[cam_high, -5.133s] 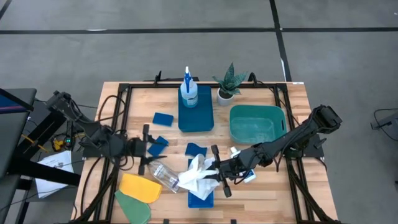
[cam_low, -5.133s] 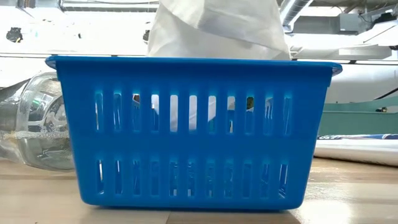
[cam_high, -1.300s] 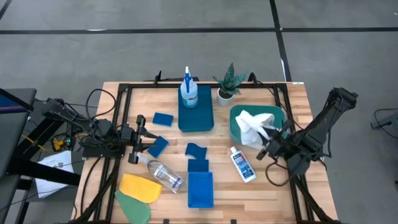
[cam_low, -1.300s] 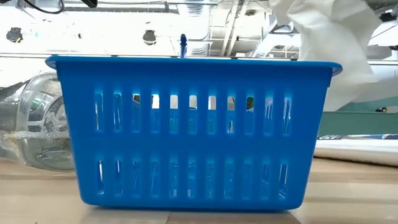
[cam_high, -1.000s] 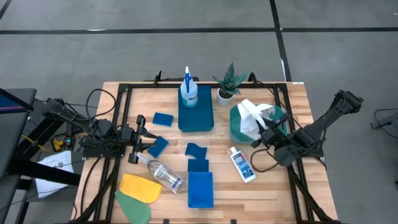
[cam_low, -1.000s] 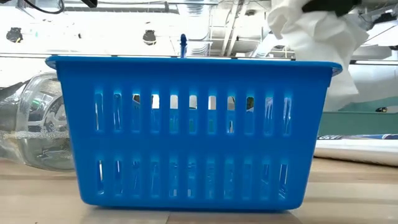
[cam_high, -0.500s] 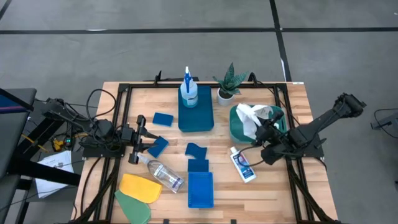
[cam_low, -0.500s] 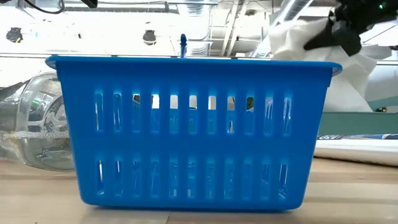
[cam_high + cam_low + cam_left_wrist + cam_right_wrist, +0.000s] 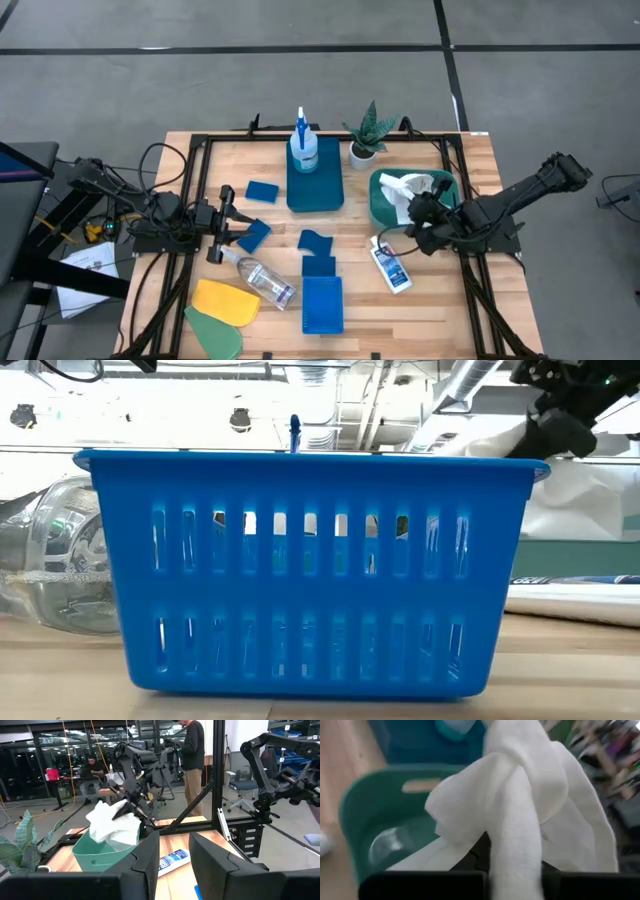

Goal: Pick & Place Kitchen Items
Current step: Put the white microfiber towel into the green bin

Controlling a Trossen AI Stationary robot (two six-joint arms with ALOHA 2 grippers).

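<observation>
Desk: wooden desk (image 9: 450, 300) with a black frame on a grey floor; the left wrist view shows a workshop behind with a person standing and another seated.
Left gripper: left gripper (image 9: 222, 225) waits at the desk's left side, where it was a second ago; its jaws stand slightly apart around nothing.
Cloths at front left: yellow cloth (image 9: 225, 300) and green cloth (image 9: 215, 335) lie overlapping at the near left corner, unmoved.
Clear bottle: clear plastic bottle (image 9: 258, 275) lies on its side just beside the left gripper, as before.
Sponges: blue sponges (image 9: 262, 191) lie scattered between the left gripper and the desk's middle, unchanged.
Blue basket: blue basket (image 9: 310, 570) stands at the front centre; five seconds ago the white cloth hung over it, and now the spray bottle's blue tip shows above its rim.
Spray bottle: blue-trigger spray bottle (image 9: 302, 145) stands on the far blue tray (image 9: 315, 190), beside the potted plant (image 9: 367, 132).
White bottle: white blue-labelled bottle (image 9: 388, 265) lies flat just in front of the teal tub (image 9: 380, 205).
White cloth: white cloth (image 9: 408, 190) now hangs from the right gripper over the tub, lower than half a second ago, when it rose higher above the rim.
Right gripper: right gripper (image 9: 420, 210) has come down over the tub, jaws pressed together on the white cloth.
</observation>
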